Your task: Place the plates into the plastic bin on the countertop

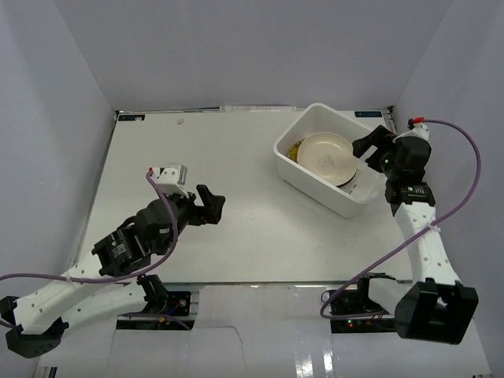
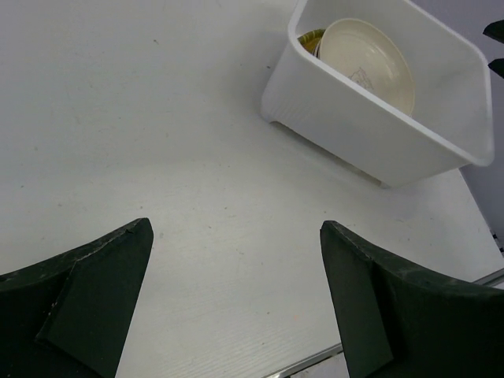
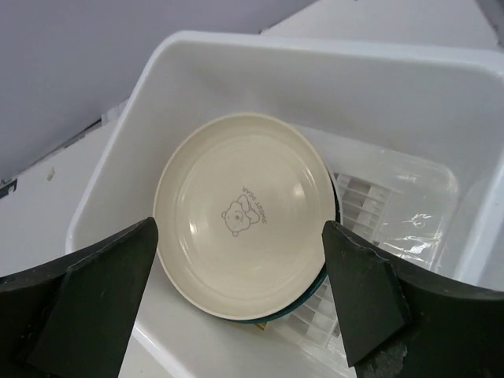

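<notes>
**Position of task items.** The plastic bin (image 1: 311,187) stands at the far right of the desk (image 1: 197,150). Its long axis runs on a diagonal, from far-left to near-right. A cream plate (image 3: 240,213) with a small bear print lies face up on top of the stack inside. It is round, so it has no long axis. It appears slightly tilted. A yellow woven plate (image 1: 295,150) shows at its left edge, and a dark rim shows underneath. No plate is visible on the open desk.

**Right hand** (image 1: 370,151). It hangs over the bin's right side, to the right of the cream plate. The fingers (image 3: 87,299) are spread wide and grip nothing. The plate rests on the stack, apart from them.

**Left hand** (image 1: 213,203). It is over the middle-left of the desk, well apart from the bin. It is spread wide and empty. The bin lies ahead of it and to its right.

**Assessment.** The right arm is much the nearer to the bin. The coming move turns on that hand sitting to the right of the stack: a vertical lift would clear the walls. With no loose plate in sight, the task looks at or near completion.
</notes>
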Motion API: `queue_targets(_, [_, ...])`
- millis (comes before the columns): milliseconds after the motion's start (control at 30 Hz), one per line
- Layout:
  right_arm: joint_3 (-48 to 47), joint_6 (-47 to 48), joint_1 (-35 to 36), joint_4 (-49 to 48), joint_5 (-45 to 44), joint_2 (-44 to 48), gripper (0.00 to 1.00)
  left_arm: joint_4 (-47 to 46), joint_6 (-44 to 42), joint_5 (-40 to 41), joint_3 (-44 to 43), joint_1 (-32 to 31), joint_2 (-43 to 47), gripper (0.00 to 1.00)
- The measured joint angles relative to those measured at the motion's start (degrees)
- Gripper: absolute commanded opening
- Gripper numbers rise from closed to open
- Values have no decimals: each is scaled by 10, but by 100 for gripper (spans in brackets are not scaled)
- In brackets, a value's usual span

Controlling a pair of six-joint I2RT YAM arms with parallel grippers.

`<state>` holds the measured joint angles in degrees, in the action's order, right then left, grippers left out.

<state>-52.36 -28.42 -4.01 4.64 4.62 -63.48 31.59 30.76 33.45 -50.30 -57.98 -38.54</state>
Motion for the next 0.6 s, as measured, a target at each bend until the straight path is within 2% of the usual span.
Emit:
queue_targets(133, [36, 3, 0, -1, -26, 90, 93, -11, -5, 3, -46, 0, -31, 98])
queue_targets(267, [44, -5, 0, 0, 35, 156, 90, -30, -20, 2, -94, 0, -54, 98])
queue_targets(467, [-83, 3, 4, 28, 135, 182, 90, -90, -52, -13, -140, 0, -42, 98])
queue_targets(600, [-98, 6, 4, 1, 136, 281, 90, -138, -72, -30, -139, 0, -2, 98])
